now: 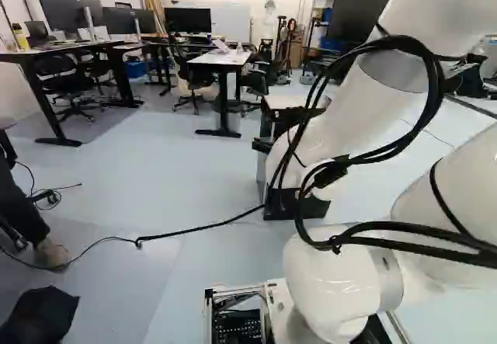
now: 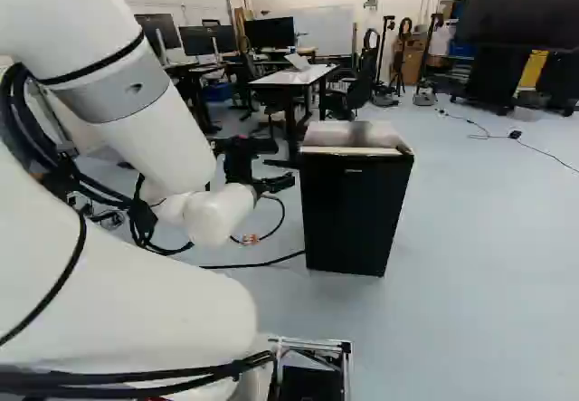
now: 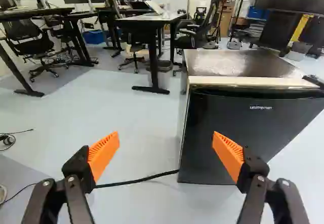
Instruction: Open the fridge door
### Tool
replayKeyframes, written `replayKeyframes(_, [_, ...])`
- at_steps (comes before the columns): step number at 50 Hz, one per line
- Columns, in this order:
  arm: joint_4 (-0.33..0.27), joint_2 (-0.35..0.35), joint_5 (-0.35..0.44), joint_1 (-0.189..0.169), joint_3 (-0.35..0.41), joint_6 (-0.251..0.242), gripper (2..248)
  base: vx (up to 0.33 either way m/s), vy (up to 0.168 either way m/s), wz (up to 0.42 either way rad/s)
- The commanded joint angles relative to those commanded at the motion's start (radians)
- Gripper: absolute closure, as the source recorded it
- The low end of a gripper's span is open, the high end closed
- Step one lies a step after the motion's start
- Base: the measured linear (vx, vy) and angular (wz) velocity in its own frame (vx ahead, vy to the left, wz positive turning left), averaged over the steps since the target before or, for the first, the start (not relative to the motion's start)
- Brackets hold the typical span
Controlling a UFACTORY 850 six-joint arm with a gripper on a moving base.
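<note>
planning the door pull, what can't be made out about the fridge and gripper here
- Inside of the fridge: hidden by its shut door in the wrist and right base views.
- Gripper: hidden behind the arm in the left base view.
- Any grip along the door's top: too dark in the wrist view.
- Black cable: lost behind the fridge in the wrist view.
</note>
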Motion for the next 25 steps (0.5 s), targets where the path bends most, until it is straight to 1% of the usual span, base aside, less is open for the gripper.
replayKeyframes(25, [0.000, 0.000, 0.000, 0.000, 0.000, 0.000, 3, 0.000, 0.000, 0.000])
